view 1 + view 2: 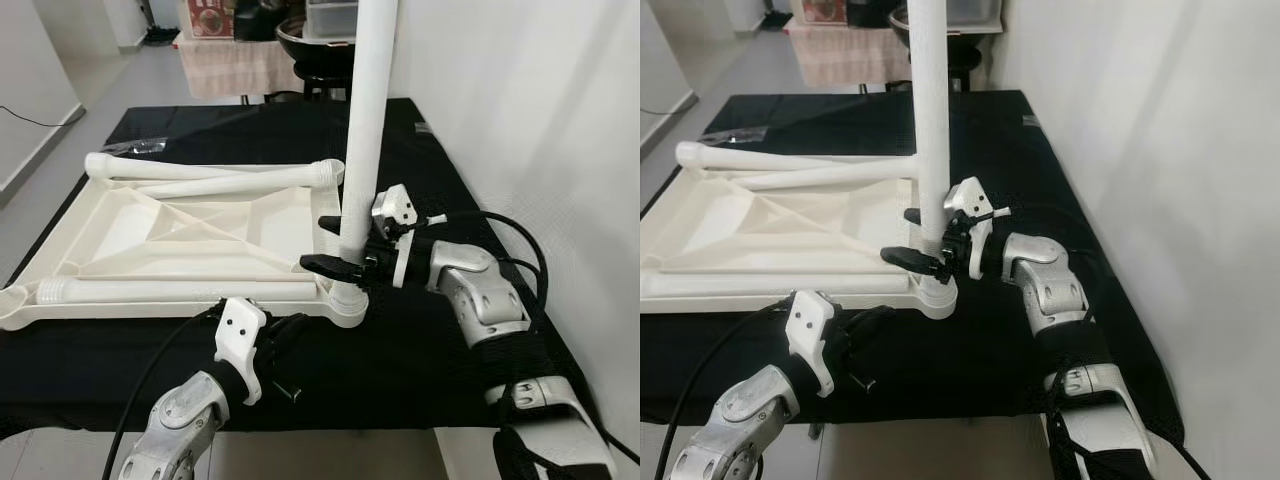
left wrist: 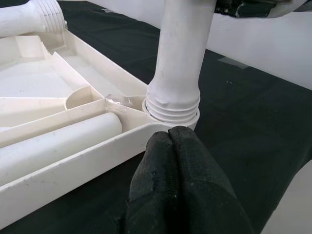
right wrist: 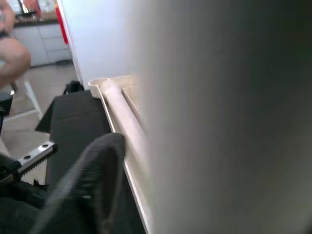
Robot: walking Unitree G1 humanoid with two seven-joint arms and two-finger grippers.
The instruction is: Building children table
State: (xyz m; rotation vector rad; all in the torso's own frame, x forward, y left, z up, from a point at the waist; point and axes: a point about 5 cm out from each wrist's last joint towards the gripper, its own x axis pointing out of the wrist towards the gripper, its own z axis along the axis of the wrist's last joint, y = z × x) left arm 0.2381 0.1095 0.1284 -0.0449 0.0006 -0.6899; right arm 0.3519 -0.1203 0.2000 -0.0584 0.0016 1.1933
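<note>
The white plastic tabletop [image 1: 200, 225] lies upside down on a black-covered table [image 1: 420, 350]. One white leg [image 1: 365, 130] stands upright in its near right corner socket [image 2: 173, 109]. My right gripper [image 1: 335, 245] holds this leg low down, one black finger in front of it and one behind. My left gripper [image 1: 288, 335] hovers over the black cloth just in front of that corner, fingers [image 2: 170, 146] pressed together with nothing between them. Three loose legs lie on the tabletop: one along the front rim [image 1: 180, 290] and two at the back [image 1: 215, 170].
A white wall [image 1: 520, 120] runs close along the table's right side. A clear plastic bag [image 1: 140, 147] lies at the back left. Beyond the table stand a cloth-covered stand [image 1: 235, 60] and a black bowl [image 1: 315, 45]. A person's hand [image 3: 12, 53] shows far off.
</note>
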